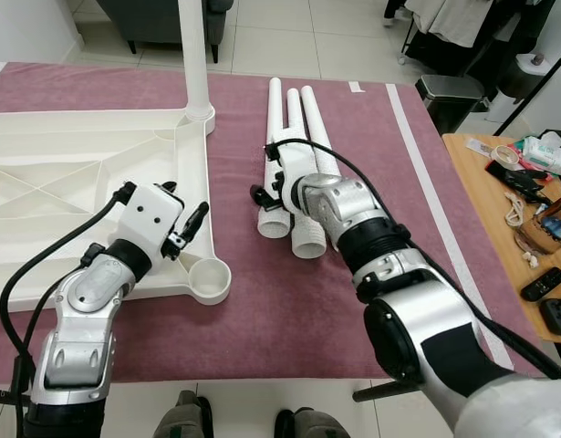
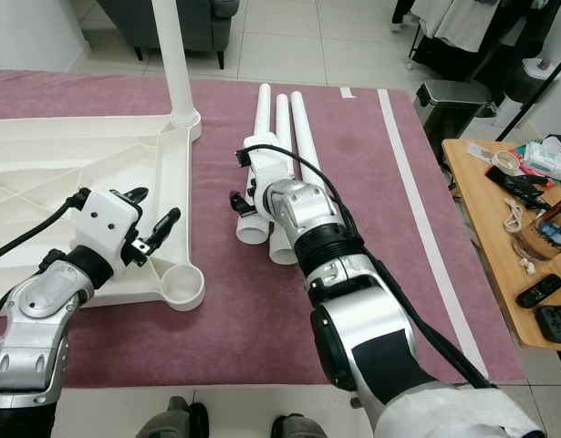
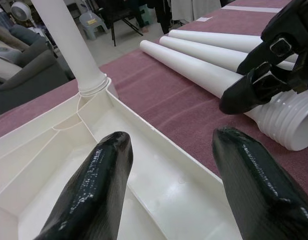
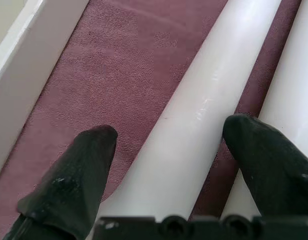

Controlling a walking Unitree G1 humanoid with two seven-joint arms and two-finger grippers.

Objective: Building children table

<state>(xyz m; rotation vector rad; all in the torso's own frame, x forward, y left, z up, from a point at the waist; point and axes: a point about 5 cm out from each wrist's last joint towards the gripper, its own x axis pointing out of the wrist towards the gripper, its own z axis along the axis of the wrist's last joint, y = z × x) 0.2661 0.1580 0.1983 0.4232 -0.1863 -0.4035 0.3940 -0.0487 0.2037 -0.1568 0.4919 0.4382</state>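
A wide mauve cloth (image 1: 262, 301) covers the table. On its left lies the big cream plastic tabletop (image 1: 70, 173), upside down, ribbed underside showing, with one white plastic tube leg (image 1: 194, 55) standing upright in its far corner socket and an empty round socket (image 1: 210, 276) at the near corner. Three loose white plastic tube legs (image 1: 298, 137) lie side by side on the cloth beside the tabletop. The right gripper (image 4: 166, 150) straddles the leftmost loose leg, fingers spread, not clamped. The left gripper (image 3: 169, 175) hovers over the tabletop's near edge, fingers wide apart, holding nothing.
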